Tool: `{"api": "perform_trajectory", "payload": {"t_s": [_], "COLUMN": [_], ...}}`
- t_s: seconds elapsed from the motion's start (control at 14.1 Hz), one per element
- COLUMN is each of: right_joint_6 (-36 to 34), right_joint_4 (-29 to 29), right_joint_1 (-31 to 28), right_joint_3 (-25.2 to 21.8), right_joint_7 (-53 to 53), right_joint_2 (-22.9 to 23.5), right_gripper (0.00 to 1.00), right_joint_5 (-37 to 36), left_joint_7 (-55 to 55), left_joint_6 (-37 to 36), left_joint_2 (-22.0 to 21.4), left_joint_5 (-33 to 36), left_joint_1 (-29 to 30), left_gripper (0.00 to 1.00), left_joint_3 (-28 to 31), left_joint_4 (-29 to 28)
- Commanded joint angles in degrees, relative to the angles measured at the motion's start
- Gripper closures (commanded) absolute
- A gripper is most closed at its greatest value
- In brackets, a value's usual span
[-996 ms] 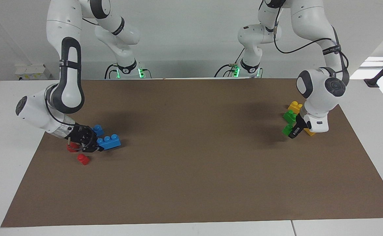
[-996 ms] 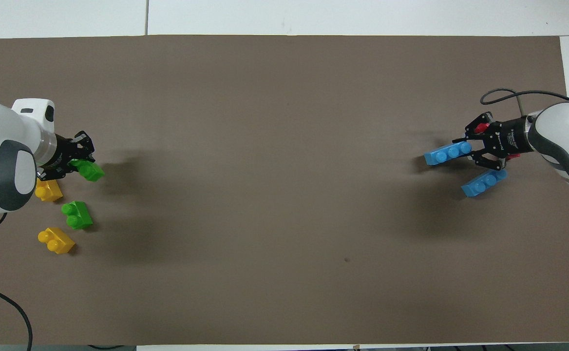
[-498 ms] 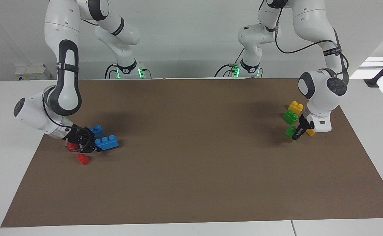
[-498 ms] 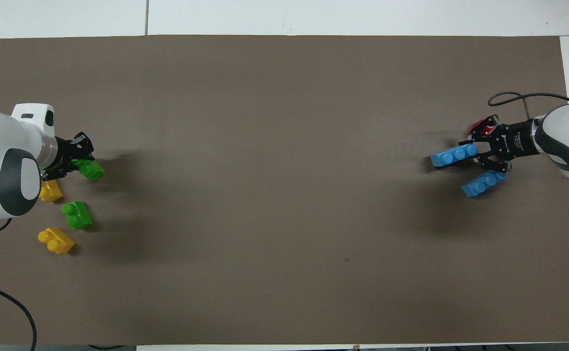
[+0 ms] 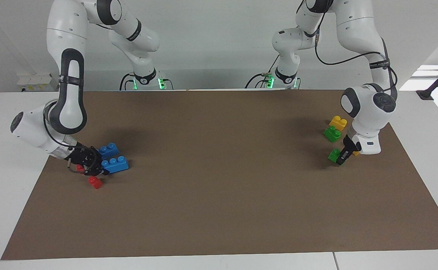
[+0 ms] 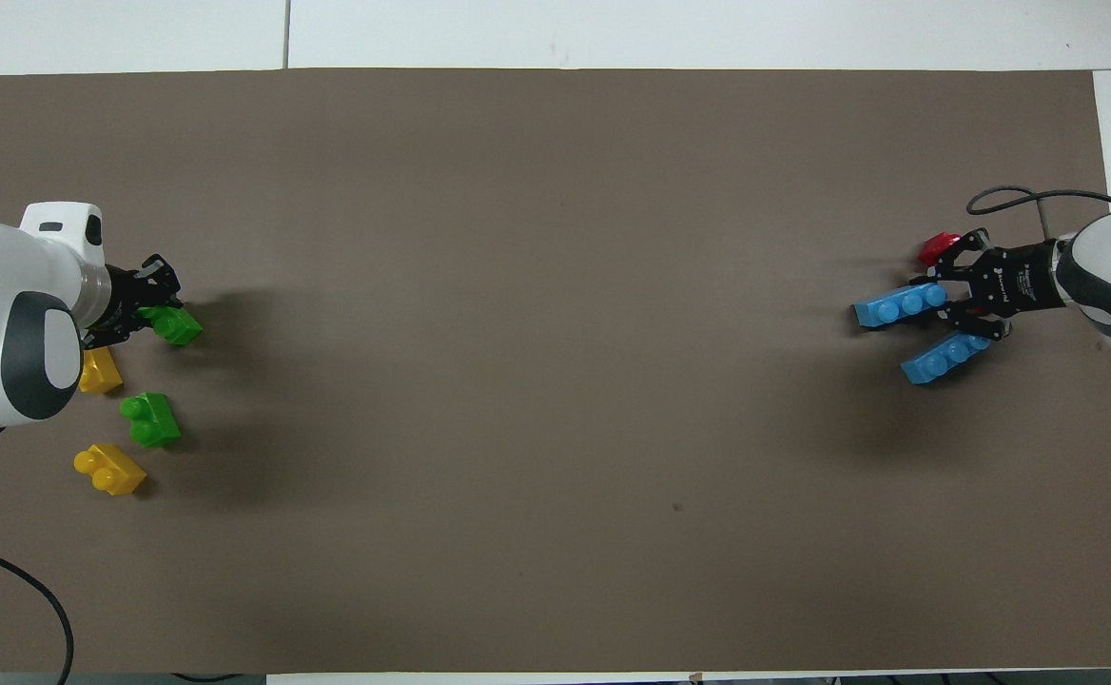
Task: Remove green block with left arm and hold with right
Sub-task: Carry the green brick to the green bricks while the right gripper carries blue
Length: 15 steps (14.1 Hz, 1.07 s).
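The left arm's narrow black gripper is seen low at the left arm's end of the brown mat, its fingers closed on a small bright green plastic brick with two round studs. The brick projects from between the fingertips toward the middle of the mat, and whether its underside touches the mat cannot be told. A second green two-stud brick lies on the mat nearer to the robots, apart from the gripper. One yellow two-stud brick rests nearer to the robots again, and another yellow brick is mostly covered by the left arm's wrist.

At the right arm's end, the wide black gripper is held low, its fingers shut on one end of a long blue plastic brick with three studs. A second long blue brick lies just beside it, nearer to the robots. A small red brick lies on the mat close by the gripper.
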Motion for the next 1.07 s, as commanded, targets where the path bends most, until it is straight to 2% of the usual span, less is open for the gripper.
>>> {"api": "perform_trajectory", "payload": {"t_s": [0.0,0.36,0.43,0.5,0.57,0.64,0.71,0.78,0.85,1.0], "right_joint_6": [0.0,0.2,0.5,0.6,0.4,0.0,-0.1,-0.4,-0.8,-4.0], "right_joint_4": [-0.5,-0.4,-0.4,-0.3,0.0,0.2,0.3,0.4,0.5,2.0], "right_joint_1": [-0.9,-0.3,-0.3,-0.3,-0.3,-0.3,-0.2,-0.2,-0.2,-0.2], "right_joint_3": [0.9,1.0,1.1,1.2,1.3,1.4,1.4,1.4,1.4,1.4], "right_joint_7": [-1.5,-1.3,-1.3,-1.2,-1.0,-0.9,-0.7,-0.7,-0.6,-0.1], "right_joint_2": [-0.3,-0.3,-0.3,-0.3,-0.3,-0.7,-1.2,-1.7,-2.1,-3.8], "right_gripper": [1.00,1.00,0.65,0.51,0.42,0.38,0.36,0.31,0.30,0.26], "right_joint_5": [-0.9,-0.4,-0.4,-0.4,-0.4,-0.4,-0.4,-0.4,-0.4,-0.5], "left_joint_7": [0.9,1.2,1.2,1.2,1.2,1.5,1.8,1.8,1.8,1.9], "left_joint_6": [2.7,2.5,2.4,2.3,2.4,2.4,2.4,2.4,2.4,2.0], "left_joint_2": [0.8,0.8,0.8,0.8,0.8,0.8,0.8,0.8,0.8,0.8], "left_joint_5": [0.1,0.1,0.1,0.1,0.1,0.1,0.1,0.1,0.1,0.1], "left_joint_1": [0.5,0.7,0.6,0.6,0.6,0.6,0.7,0.7,0.7,0.7], "left_gripper": [1.00,1.00,1.00,1.00,1.00,0.90,0.71,0.33,0.00,0.00], "left_joint_3": [-0.4,-0.4,-0.4,-0.4,-0.4,-0.4,-0.4,-0.4,-0.4,-0.4], "left_joint_4": [-1.0,-1.0,-1.0,-1.0,-1.0,-1.0,-1.0,-1.0,-0.9,-0.7]}}
